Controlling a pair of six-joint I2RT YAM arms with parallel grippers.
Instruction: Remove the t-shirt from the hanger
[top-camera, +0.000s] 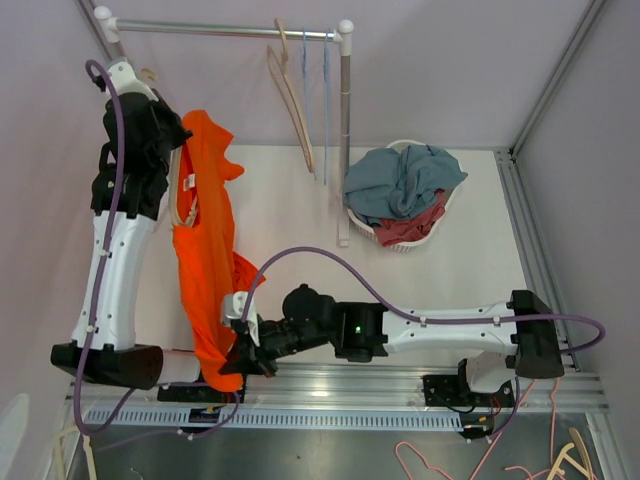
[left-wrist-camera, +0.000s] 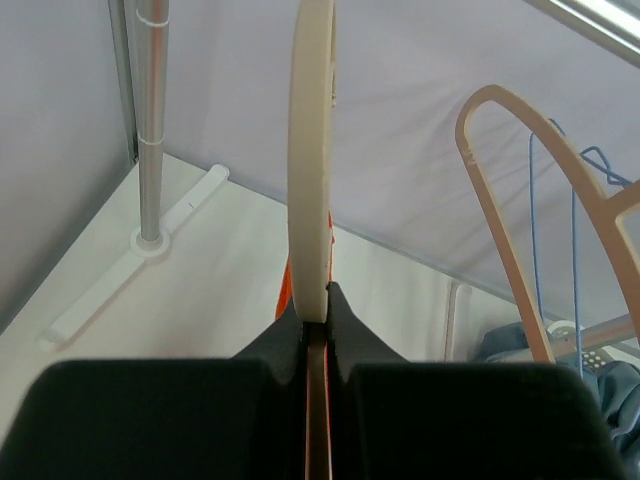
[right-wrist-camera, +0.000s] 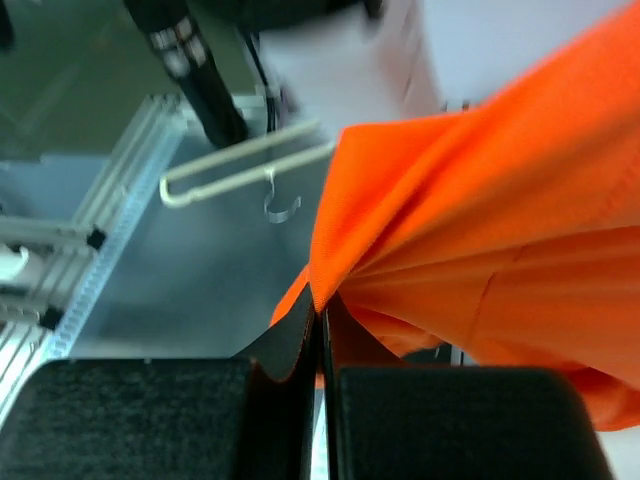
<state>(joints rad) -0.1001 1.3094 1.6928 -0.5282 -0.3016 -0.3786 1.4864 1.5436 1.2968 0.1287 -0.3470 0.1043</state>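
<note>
An orange t-shirt (top-camera: 205, 250) hangs stretched from a cream hanger (top-camera: 186, 205) at the left of the table. My left gripper (top-camera: 174, 118) is shut on the hanger and holds it up. In the left wrist view the cream hanger (left-wrist-camera: 312, 150) stands edge-on between the shut jaws of that gripper (left-wrist-camera: 318, 310), with a sliver of orange cloth (left-wrist-camera: 285, 295) behind it. My right gripper (top-camera: 237, 355) is shut on the shirt's lower edge near the table's front. In the right wrist view that gripper (right-wrist-camera: 320, 310) pinches a fold of the orange cloth (right-wrist-camera: 500, 200).
A clothes rail (top-camera: 220, 30) spans the back, with wooden hangers (top-camera: 295, 100) and blue wire hangers (top-camera: 322, 90) on it beside its post (top-camera: 345, 120). A white basket (top-camera: 362, 228) of blue and red clothes stands at right. Loose hangers (top-camera: 560, 460) lie below the table's front edge.
</note>
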